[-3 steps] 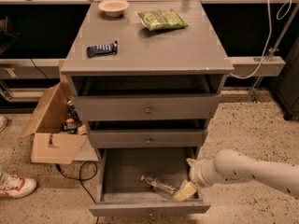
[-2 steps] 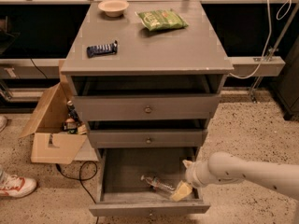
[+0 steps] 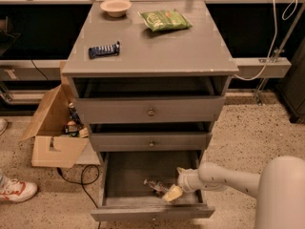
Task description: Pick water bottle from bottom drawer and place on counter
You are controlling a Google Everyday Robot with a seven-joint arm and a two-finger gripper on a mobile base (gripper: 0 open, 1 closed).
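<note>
The bottom drawer (image 3: 125,175) is pulled open at the foot of the grey cabinet. The water bottle (image 3: 154,185) lies on its side on the drawer floor, right of centre, its right end hidden behind my gripper. My gripper (image 3: 172,193), with pale yellow fingers, reaches into the drawer from the right on a white arm and sits right at the bottle's right end. The counter (image 3: 157,46) is the flat grey top of the cabinet.
On the counter lie a dark blue snack bar (image 3: 104,50), a green chip bag (image 3: 165,19) and a small bowl (image 3: 116,7). An open cardboard box (image 3: 53,128) with items stands left of the cabinet. A shoe (image 3: 14,190) is at lower left. Two upper drawers are nearly shut.
My gripper has moved left and deeper into the bottom drawer, closing in on the water bottle. The bottle has not moved.
</note>
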